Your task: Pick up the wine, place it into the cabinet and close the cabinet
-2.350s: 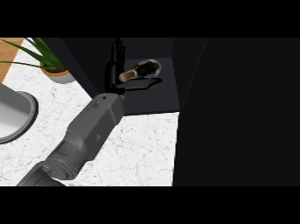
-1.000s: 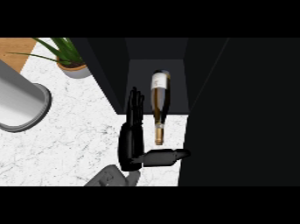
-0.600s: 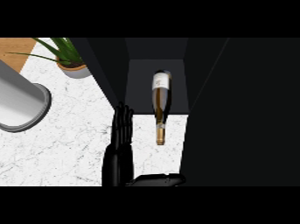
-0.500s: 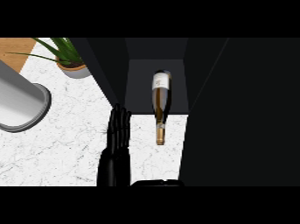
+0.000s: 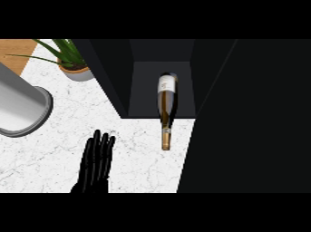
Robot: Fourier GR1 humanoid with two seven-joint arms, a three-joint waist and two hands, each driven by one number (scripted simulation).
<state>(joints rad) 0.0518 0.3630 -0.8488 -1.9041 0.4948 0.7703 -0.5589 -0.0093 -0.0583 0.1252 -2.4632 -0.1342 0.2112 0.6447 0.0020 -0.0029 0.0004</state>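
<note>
Looking down from the head view, I log the wine bottle [image 5: 165,108] lying on its side, base end with the white label inside the dark cabinet [image 5: 144,86] opening, neck pointing toward me and sticking out over the white marbled worktop [image 5: 44,158]. Nothing is holding the bottle.

One black hand [image 5: 95,165] shows at the lower edge, left of the bottle and apart from it, fingers straight and close together, pointing away from me, flat above the worktop. It holds nothing. I cannot tell from this view which arm it belongs to; I record it as the left by its position. The other hand does not show.

A grey cylinder [image 5: 14,106] stands at the left, and a potted plant [image 5: 70,61] sits beside the cabinet's left wall. Dark panel [image 5: 258,118] fills the right side.
</note>
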